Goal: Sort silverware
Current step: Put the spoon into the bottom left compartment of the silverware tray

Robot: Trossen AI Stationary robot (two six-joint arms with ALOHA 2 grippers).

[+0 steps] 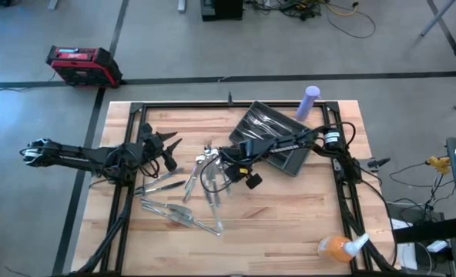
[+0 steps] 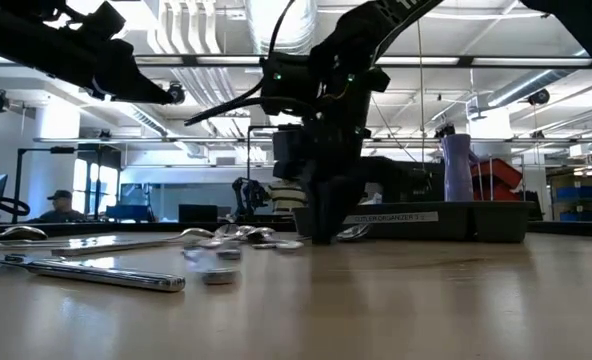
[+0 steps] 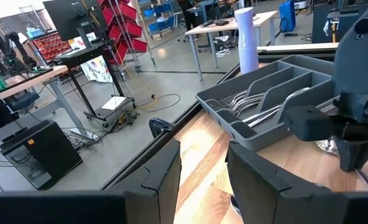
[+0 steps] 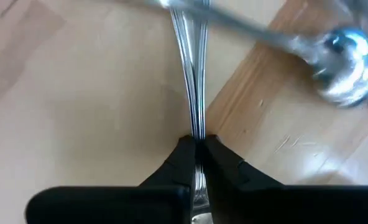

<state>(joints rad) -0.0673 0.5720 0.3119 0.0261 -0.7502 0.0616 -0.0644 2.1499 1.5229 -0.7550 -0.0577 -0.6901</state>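
The pale butcher-block wooden counter (image 1: pixel 290 208) looks smooth with a soft satin sheen, plank seams showing. The slim polished-metal silverware (image 1: pixel 183 183) is mirror-glossy and catches the light. The dark grey compartmented plastic tray (image 3: pixel 277 93) looks matt, same as the right arm's black plastic-looking claw (image 4: pixel 197 144), which is pinched on a ridged shiny metal handle (image 4: pixel 193 74). The tall lavender cylinder bottle (image 1: pixel 309 101) looks like smooth plastic.

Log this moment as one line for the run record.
right hand: shut on fork handle, low at table | left hand: open, waiting | tray: some silverware inside | loose pile unsorted
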